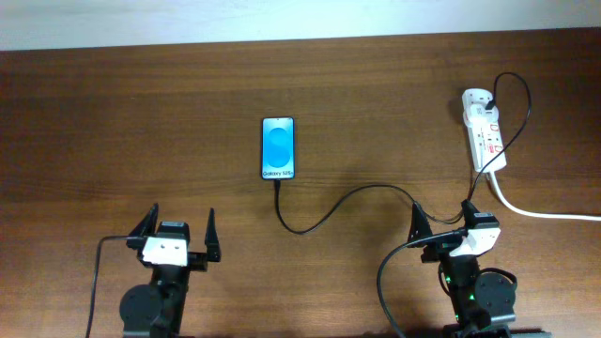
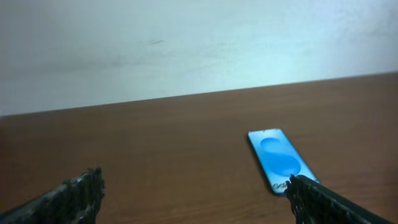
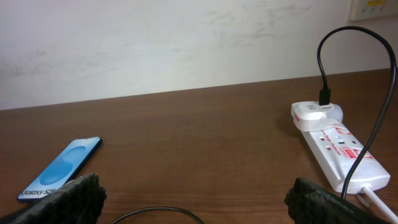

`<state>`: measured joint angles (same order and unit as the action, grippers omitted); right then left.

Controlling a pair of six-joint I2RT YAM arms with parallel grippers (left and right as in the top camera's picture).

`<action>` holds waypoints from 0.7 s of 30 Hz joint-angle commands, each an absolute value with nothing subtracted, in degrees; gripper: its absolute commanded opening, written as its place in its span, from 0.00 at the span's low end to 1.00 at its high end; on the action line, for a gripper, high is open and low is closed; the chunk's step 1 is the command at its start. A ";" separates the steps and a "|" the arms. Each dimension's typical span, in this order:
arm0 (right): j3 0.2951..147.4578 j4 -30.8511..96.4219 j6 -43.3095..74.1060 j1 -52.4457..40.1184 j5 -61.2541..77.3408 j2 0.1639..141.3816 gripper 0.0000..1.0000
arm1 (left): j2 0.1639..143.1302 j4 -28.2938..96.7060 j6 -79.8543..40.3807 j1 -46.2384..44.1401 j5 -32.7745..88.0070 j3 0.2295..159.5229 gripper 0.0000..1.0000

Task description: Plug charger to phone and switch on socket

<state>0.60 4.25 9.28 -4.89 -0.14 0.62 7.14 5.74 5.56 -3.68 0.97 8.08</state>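
Observation:
The phone (image 1: 278, 148) lies flat mid-table with its blue screen lit. It also shows in the left wrist view (image 2: 280, 158) and the right wrist view (image 3: 60, 168). The charger cable (image 1: 347, 202) runs from the phone's bottom edge in a curve to the right, up to a white adapter on the socket (image 1: 485, 131). The socket and adapter show in the right wrist view (image 3: 336, 146). My left gripper (image 1: 178, 230) is open and empty, below-left of the phone. My right gripper (image 1: 441, 218) is open and empty, below the socket, over the cable.
A thick white cord (image 1: 535, 208) leaves the socket's near end toward the right edge. A pale wall (image 3: 186, 43) stands behind the table's far edge, with a wall plate (image 3: 373, 7) at the upper right.

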 commanded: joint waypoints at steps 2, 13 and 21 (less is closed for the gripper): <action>0.32 4.60 9.89 -5.23 -0.05 0.19 0.98 | 2.76 0.45 16.19 -1.91 5.15 1.43 0.99; 0.32 4.60 9.89 -5.23 -0.05 0.19 0.98 | 0.30 4.32 16.80 -1.65 4.27 0.49 0.99; 0.32 4.60 9.91 -5.23 -0.05 0.19 0.98 | 0.30 4.32 16.80 -1.65 4.27 0.49 0.99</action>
